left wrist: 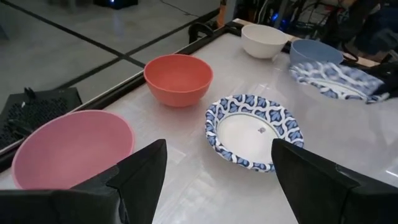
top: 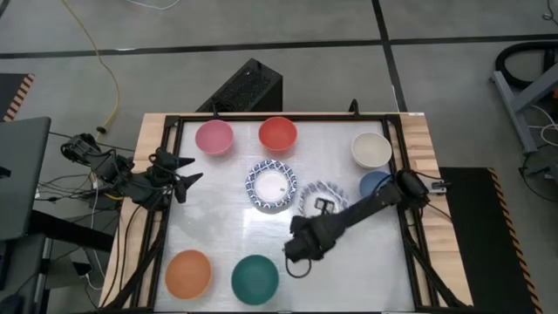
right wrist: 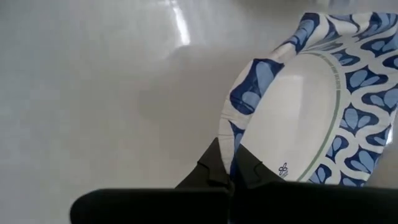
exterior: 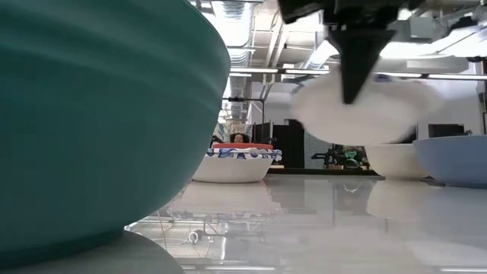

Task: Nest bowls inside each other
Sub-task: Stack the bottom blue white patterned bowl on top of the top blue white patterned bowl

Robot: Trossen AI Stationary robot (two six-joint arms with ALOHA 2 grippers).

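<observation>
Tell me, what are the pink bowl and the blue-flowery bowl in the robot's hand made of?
The pink bowl looks like matte plastic: one even colour with a smooth, dull surface. The blue-patterned bowl pinched by the right hand seems to be coated paper: a thin printed rim with a slight sheen. That is a guess.

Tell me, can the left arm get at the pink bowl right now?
Probably yes. The left gripper is open and empty, and the pink bowl sits close by, with bare table between them.

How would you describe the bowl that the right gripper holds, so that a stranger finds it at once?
Start at the table's right half, beside the dark blue bowl. There the right gripper pinches the rim of a blue-patterned bowl. Its twin rests flat at the centre; this one hangs tilted above the table.
</observation>
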